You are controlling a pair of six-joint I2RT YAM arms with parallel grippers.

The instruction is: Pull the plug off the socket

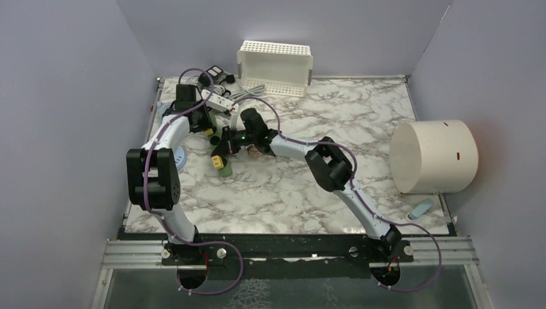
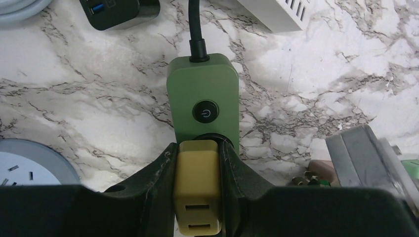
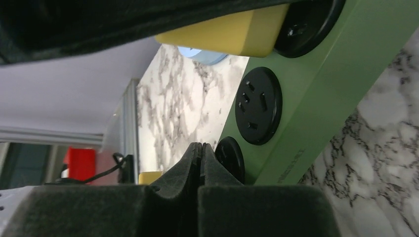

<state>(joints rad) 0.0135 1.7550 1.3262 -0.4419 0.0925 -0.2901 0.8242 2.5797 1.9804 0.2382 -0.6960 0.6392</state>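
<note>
Overhead view of a white marble-patterned table point(image 1: 373, 122) with 2 robot arms reaching toward its left-centre. Their grippers meet there over a green power strip point(image 2: 202, 94).

The strip lies flat on the table. A black cable point(image 2: 195, 24) enters its far end and a round power button point(image 2: 206, 112) sits on top. A mustard-yellow plug point(image 2: 196, 192) is held just off the round black socket point(image 3: 306, 24) next to the button, its base clear of the socket face.

The left gripper point(image 2: 197, 163) pinches this plug, with its dark fingers point(image 2: 155, 173) pressed against the plug's 2 flat sides. The right gripper point(image 3: 199, 154) has its 2 foam pads point(image 3: 190, 165) squeezed together with nothing between them. Its tips sit low by the end socket point(image 3: 230, 158) and seem to rest on the green casing, though the close angle makes contact hard to confirm.

From the right wrist camera, 3 round sockets run along the strip. The plug is just off 1 of them, and the middle socket point(image 3: 258, 105) shows its pin holes.

Other items sit around the strip:
- A black USB charger point(image 2: 118, 10) and a white power strip point(image 1: 219, 100) lie beyond the green strip.
- A pale blue disc point(image 2: 29, 163) lies to its left.
- A white perforated basket point(image 1: 275, 67) stands at the back edge.
- A large white cylinder point(image 1: 434, 156) lies on its side at the right.
- A small light-blue object point(image 1: 422, 208) rests near the cylinder, toward the front edge.
</note>
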